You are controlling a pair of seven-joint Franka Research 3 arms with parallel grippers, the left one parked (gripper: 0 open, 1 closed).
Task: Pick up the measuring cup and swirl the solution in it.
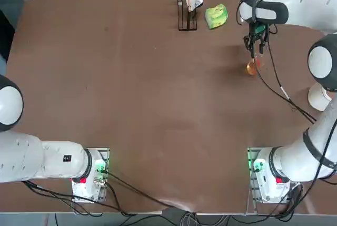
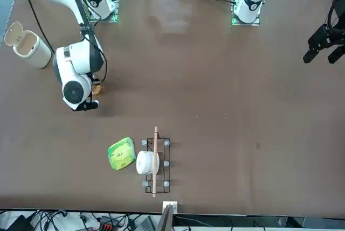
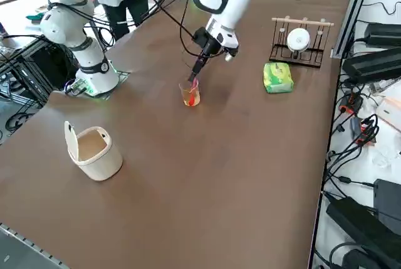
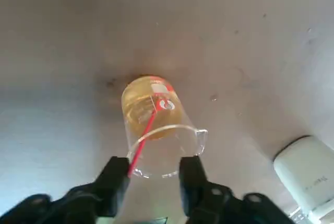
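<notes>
We're hovering right gripper (image 4: 154, 178) over measuring cup (image 4: 156, 130); fingers (image 4: 116, 181) spread, gripping nothing, straddling near rim. Cup w/ solution (image 4: 141, 110) standing upright on worktop (image 4: 62, 51), directly below fingers. We're judging straight descent next.

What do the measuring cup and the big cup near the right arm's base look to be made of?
Measuring cup: clear glass or plastic, since the table and orange solution show through its glossy wall. Large cup: matte, opaque cream, probably plastic, with a flip lid. Right gripper straddles the measuring cup's rim.
</notes>
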